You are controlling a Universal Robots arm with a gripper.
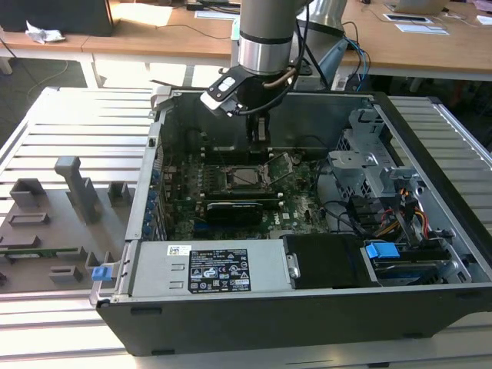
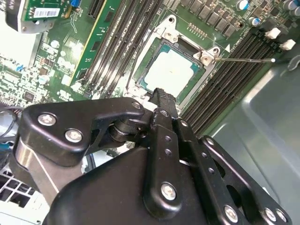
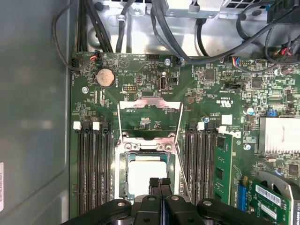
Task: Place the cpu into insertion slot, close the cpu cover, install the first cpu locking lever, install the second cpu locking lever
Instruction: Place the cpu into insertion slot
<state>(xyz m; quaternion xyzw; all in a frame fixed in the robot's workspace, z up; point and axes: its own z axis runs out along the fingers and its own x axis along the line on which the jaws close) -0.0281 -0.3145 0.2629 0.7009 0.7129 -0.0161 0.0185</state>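
Observation:
The cpu lies flat in its socket on the green motherboard, its dull silver top also visible in the second wrist view and in the exterior view. The cpu cover stands swung open off the socket, with the board showing through its window. Thin wire locking levers stand loose beside the socket, and one lever sticks out sideways. My gripper hangs just above the socket's edge, fingers shut together on nothing, seen too in the exterior view.
Black memory slots flank the socket on both sides. A long black card lies in front of the socket. Cables and a drive cage crowd the exterior view's right. The case walls enclose the board.

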